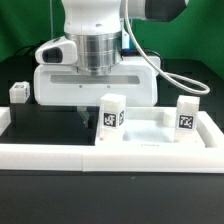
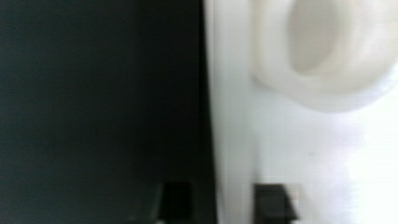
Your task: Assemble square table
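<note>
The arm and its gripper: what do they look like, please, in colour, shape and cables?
The arm has smooth, rounded white shells and ends in a ribbed metallic grey cylinder. A thin white cable loops beside it. The gripper has a wide, boxy white body and short black fingers. No markings can be made out.

Smooth white plastic tabletop [image 2: 299,150], matt black table [image 2: 89,100]

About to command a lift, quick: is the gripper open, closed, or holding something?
Gripper: still closing, fingers on either side of the edge of the white tabletop near its corner hole; how firm the grip will be cannot be told.
</note>
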`<state>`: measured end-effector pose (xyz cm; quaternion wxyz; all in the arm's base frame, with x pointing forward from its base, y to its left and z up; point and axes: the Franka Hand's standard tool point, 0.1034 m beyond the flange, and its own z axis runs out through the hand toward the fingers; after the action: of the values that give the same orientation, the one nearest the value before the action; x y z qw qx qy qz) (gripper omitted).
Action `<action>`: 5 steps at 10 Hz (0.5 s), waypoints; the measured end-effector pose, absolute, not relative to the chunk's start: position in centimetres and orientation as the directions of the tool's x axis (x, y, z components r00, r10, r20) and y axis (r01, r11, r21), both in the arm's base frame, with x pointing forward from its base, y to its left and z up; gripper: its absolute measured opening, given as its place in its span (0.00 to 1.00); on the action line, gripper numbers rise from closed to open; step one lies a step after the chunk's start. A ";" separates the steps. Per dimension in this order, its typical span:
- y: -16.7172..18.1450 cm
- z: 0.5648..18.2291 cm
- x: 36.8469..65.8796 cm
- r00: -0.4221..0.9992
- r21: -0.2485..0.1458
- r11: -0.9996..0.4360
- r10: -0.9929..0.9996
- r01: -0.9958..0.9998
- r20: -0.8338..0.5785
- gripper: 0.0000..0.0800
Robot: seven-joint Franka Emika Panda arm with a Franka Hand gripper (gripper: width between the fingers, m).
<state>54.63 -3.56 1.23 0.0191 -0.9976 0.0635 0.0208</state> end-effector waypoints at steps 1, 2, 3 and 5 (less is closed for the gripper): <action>-3.6 1.2 54.6 0.991 -0.035 -0.992 -0.123 -0.124 -0.045 0.07; -3.6 1.2 54.6 0.991 -0.035 -0.992 -0.122 -0.124 -0.045 0.07; -3.6 1.2 54.6 0.991 -0.035 -0.992 -0.122 -0.124 -0.045 0.07; -3.6 1.2 54.6 0.991 -0.035 -0.992 -0.122 -0.124 -0.045 0.07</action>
<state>54.58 -3.56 1.22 0.0188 -0.9977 0.0616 0.0214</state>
